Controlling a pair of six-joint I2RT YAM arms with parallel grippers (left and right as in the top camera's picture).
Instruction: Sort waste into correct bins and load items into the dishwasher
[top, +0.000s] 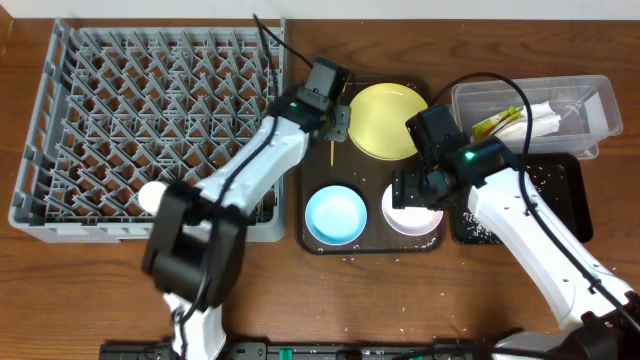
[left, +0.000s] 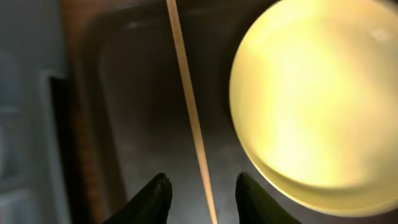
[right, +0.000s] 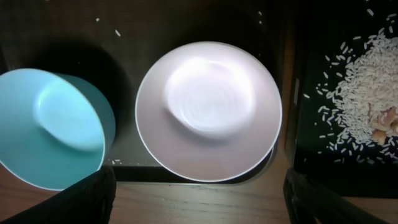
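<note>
Overhead: left gripper (top: 340, 124) hangs over the brown tray's (top: 372, 175) top-left corner btwn rack (top: 150, 120) and yellow plate (top: 387, 120), right gripper (top: 415, 190) is above the white bowl (top: 410, 218) beside the blue bowl (top: 335, 215); napkin (top: 542, 122) w/ wrapper (top: 490, 125) lie in the clear tub (top: 590, 105), rice (top: 478, 226) on the black tray (top: 565, 205). Left wrist: fingers apart, a chopstick (left: 189, 112) running btwn the tips w/ a gap each side, plate just right of it. Right wrist: fingers spread wide, gripping nothing, white bowl centred below.
</note>
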